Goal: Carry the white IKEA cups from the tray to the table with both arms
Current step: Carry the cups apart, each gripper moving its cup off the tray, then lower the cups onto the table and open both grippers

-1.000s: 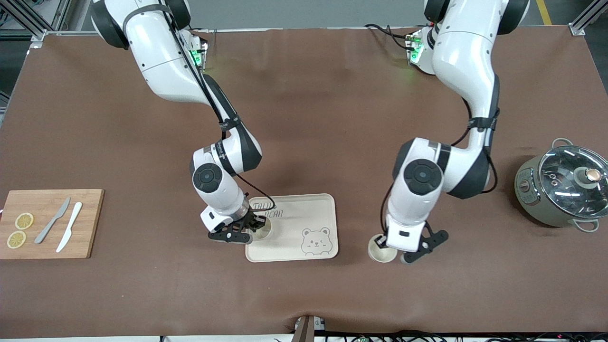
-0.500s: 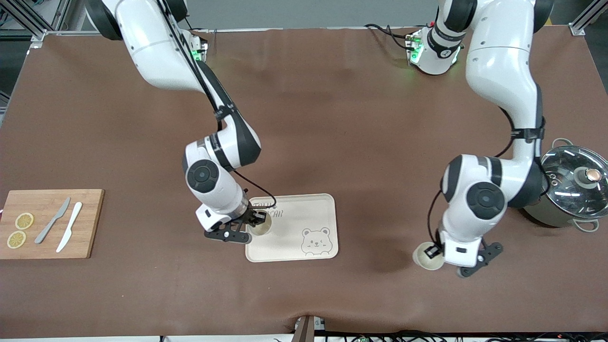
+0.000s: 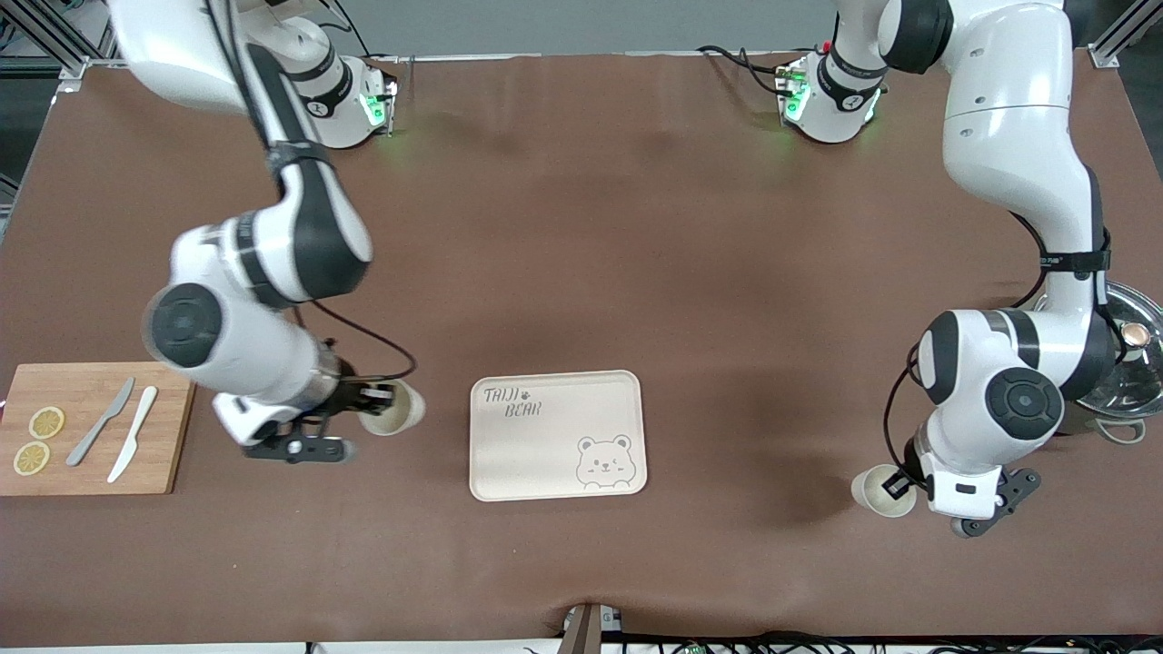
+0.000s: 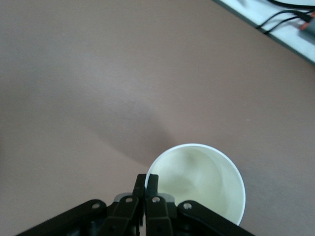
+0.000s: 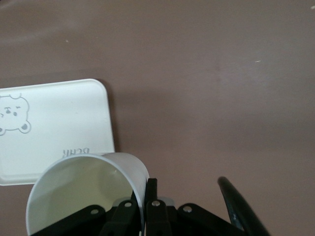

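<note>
Two cream-white cups are each held by an arm. My right gripper (image 3: 368,405) is shut on the rim of one white cup (image 3: 392,408) and holds it tilted in the air, over the bare table between the cutting board and the bear tray. In the right wrist view its fingers (image 5: 152,189) pinch the cup's wall (image 5: 83,196). My left gripper (image 3: 896,485) is shut on the rim of the other white cup (image 3: 879,491), above the table beside the pot. In the left wrist view this cup (image 4: 197,184) is upright and pinched at the rim.
The cream bear tray (image 3: 545,454) lies mid-table with nothing on it and also shows in the right wrist view (image 5: 54,128). A wooden cutting board (image 3: 173,427) with two knives and lemon slices lies at the right arm's end. A glass-lidded pot (image 3: 1122,381) stands at the left arm's end.
My right arm lifted its cup off the tray and carried it toward the cutting board. My left arm carried its cup away from the tray toward the pot.
</note>
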You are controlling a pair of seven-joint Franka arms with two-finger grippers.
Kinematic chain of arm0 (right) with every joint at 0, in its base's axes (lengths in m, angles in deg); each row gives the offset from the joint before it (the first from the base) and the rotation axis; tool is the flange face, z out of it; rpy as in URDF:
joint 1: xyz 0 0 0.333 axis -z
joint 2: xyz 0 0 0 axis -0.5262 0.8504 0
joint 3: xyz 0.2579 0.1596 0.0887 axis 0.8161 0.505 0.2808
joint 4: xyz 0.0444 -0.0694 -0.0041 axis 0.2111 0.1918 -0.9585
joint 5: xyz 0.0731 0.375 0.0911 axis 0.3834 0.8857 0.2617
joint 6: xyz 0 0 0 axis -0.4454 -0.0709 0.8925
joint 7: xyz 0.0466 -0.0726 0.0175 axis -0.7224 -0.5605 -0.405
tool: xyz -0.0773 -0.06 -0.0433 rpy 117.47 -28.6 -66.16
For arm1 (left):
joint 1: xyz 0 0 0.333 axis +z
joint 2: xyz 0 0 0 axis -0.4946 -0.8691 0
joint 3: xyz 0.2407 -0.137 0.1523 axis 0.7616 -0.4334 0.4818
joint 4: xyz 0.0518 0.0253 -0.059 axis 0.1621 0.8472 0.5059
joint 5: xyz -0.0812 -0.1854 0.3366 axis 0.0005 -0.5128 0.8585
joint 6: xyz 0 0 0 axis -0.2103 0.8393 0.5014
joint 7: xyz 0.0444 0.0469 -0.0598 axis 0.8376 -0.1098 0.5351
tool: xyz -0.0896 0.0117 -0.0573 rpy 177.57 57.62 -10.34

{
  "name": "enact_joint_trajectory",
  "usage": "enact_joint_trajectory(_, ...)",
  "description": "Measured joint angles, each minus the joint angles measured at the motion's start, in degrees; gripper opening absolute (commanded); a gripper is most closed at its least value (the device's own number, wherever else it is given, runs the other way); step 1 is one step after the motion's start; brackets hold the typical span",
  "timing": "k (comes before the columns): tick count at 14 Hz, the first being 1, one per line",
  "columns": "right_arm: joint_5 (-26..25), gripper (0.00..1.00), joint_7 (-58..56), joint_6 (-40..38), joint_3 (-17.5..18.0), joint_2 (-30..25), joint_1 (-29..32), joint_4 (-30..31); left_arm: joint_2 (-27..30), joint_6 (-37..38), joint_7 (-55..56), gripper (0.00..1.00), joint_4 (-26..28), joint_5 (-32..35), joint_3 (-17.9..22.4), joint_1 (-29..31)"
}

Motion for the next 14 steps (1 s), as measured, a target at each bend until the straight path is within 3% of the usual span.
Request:
enact_joint_trajectory(7,0.0,0.00,-22.0,-2.9,0.1,0.6,11.9,-1.9,-1.6,-2.3,-1.9,0.00,1.8,-3.0,-0.3,3.2)
enact_joint_trajectory(10,0.1,0.00,-25.8,-1.8,0.2,2.4,13.8,-1.8,-3.1,-4.2,-4.9,0.00,1.8,-4.8,-0.3,4.1)
enact_joint_trajectory(11,0.1,0.00,-25.8,-0.5,0.2,3.4,13.8,-1.7,-3.1,-4.2,-5.7,0.12,1.7,-4.9,-0.3,4.4)
enact_joint_trajectory(13,0.1,0.00,-27.2,3.4,0.4,5.7,13.9,-1.1,-3.1,-4.3,-8.6,1.00,1.7,-4.9,-0.4,5.4)
enact_joint_trajectory(14,0.1,0.00,-29.2,5.7,0.4,7.0,14.2,-0.7,-3.1,-4.4,-10.3,1.00,1.6,-4.9,-0.4,6.0)
